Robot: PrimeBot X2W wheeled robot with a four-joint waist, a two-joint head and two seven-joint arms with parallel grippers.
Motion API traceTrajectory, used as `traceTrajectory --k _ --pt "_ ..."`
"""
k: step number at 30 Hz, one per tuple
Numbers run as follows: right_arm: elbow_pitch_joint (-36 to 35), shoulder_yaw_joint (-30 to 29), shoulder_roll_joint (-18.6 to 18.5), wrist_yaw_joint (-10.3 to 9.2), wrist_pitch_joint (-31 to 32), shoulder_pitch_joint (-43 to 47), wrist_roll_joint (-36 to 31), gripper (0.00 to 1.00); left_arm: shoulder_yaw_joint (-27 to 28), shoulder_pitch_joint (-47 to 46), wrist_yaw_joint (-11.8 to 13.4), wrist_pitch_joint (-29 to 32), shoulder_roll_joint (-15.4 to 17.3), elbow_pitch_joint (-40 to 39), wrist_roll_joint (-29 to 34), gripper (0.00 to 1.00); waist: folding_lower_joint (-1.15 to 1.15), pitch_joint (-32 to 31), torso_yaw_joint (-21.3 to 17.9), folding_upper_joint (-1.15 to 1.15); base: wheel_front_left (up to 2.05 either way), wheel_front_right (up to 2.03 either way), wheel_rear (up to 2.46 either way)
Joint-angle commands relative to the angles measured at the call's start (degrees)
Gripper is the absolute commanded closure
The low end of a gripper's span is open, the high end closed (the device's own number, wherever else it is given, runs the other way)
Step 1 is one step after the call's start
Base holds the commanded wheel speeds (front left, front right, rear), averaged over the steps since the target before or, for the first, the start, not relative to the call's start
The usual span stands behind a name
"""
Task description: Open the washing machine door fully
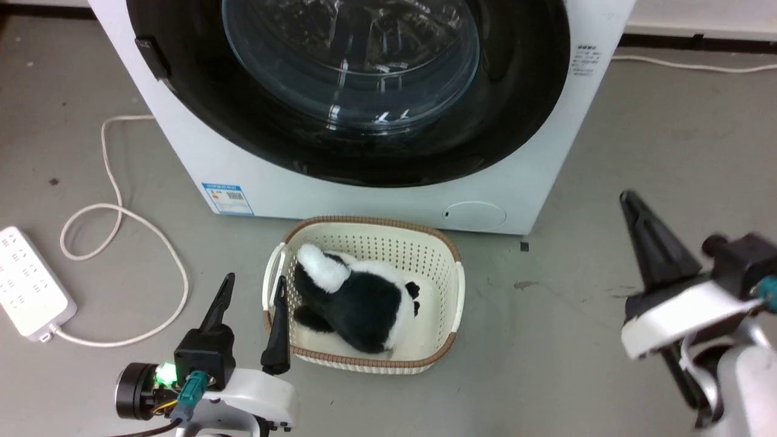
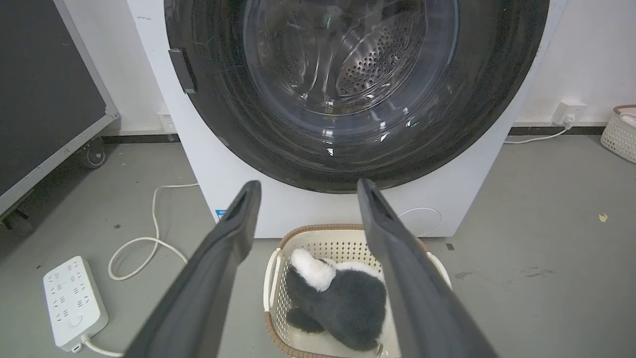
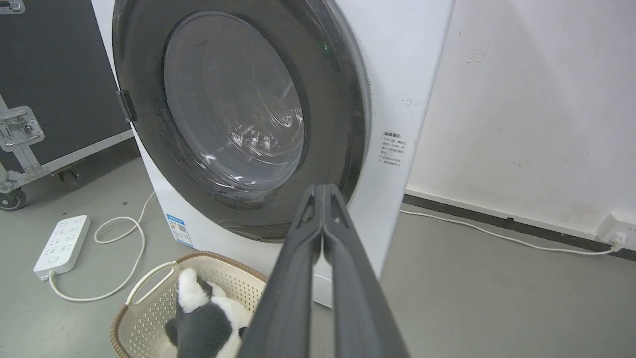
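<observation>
The white washing machine (image 1: 364, 200) stands straight ahead, and its door (image 1: 516, 109), a glossy black disc with a glass bowl centre, lies flat against the front, closed. A small dark handle tab (image 1: 152, 57) sits on the door's left edge. My left gripper (image 1: 255, 279) is open and empty, low at the left beside a basket, well short of the door (image 2: 497, 74). At the right, my right gripper (image 1: 628, 197) is shut on nothing, with its tip (image 3: 323, 188) pointing toward the door's lower right rim (image 3: 328, 99), apart from it.
A cream basket (image 1: 449, 243) holding a black-and-white plush toy (image 1: 358, 297) sits on the floor right before the machine. A white power strip (image 1: 27, 282) and looped cable (image 1: 115, 212) lie at the left. A black wheeled case (image 2: 44, 89) stands left of the machine.
</observation>
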Motion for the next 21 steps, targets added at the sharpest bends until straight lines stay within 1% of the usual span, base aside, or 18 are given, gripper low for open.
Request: traceTrajectory --k 1,11,21 --pt "0.43 -0.38 -0.53 -0.04 0.39 -2.01 1.17 1.0 -0.16 -1.02 0.25 -0.77 0.04 -0.3 0.0 0.0 0.0 0.56 0.2 0.0 0.0 0.0 0.0" --pt "4.32 -4.03 -0.23 -0.05 3.72 -12.08 9.81 1.0 -0.78 -2.59 0.49 -1.96 0.1 -0.67 0.11 0.0 0.0 4.1 1.44 0.0 0.0 0.0 0.0" --pt "9.96 -7.26 0.16 -0.05 10.42 -22.67 19.56 1.0 -1.89 -4.6 0.97 -3.16 0.09 -0.91 -0.02 0.0 0.0 8.18 2.89 0.0 0.0 0.0 0.0"
